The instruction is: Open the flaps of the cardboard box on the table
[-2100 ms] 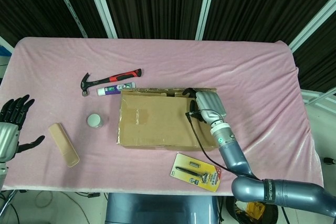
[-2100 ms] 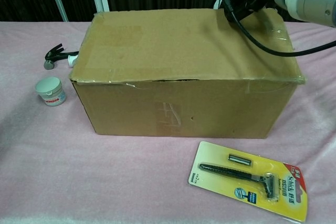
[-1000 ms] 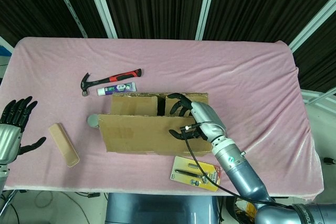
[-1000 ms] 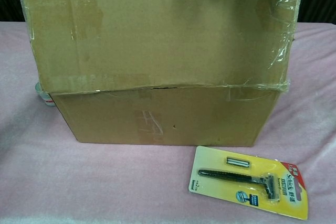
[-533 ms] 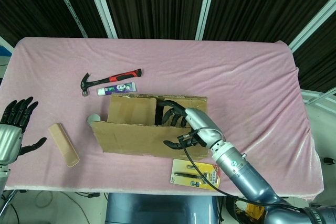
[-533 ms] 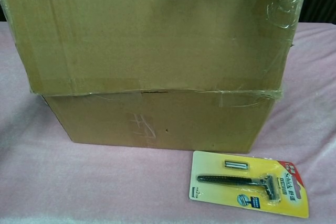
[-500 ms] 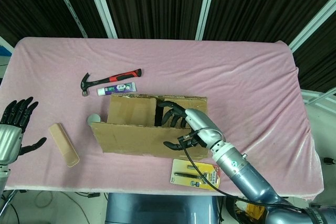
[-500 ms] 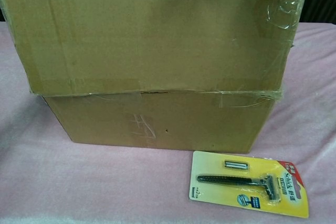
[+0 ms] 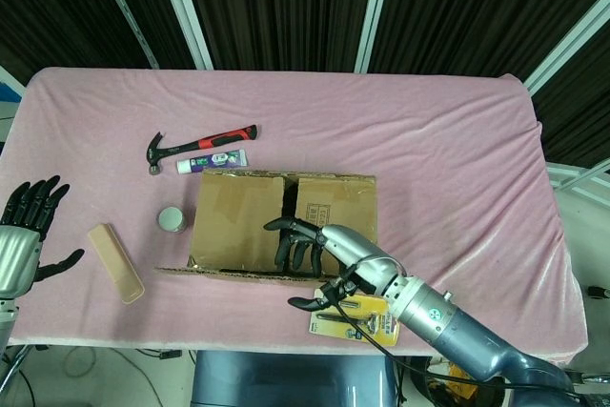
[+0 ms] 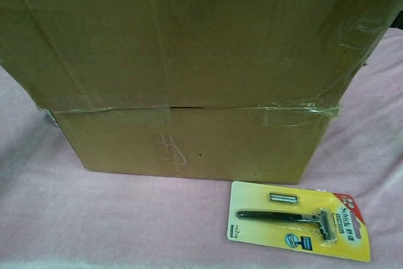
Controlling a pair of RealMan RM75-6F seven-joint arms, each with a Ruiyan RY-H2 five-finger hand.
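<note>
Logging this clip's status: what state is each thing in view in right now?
cardboard box: on the table, near long flap folded out toward the robot, inner flaps still down
right hand: fingers spread over the near flap's edge
left hand: fingers apart, holding nothing, at the table's left edge
razor pack: sealed, flat beside the box
small jar: upright, lid on
hammer: lying flat

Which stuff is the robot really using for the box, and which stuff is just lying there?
For the job: cardboard box, its near flap, right hand.

Just lying about: hammer, tube, small round jar, tan flat case, packaged razor. Left hand waits at the table edge.
</note>
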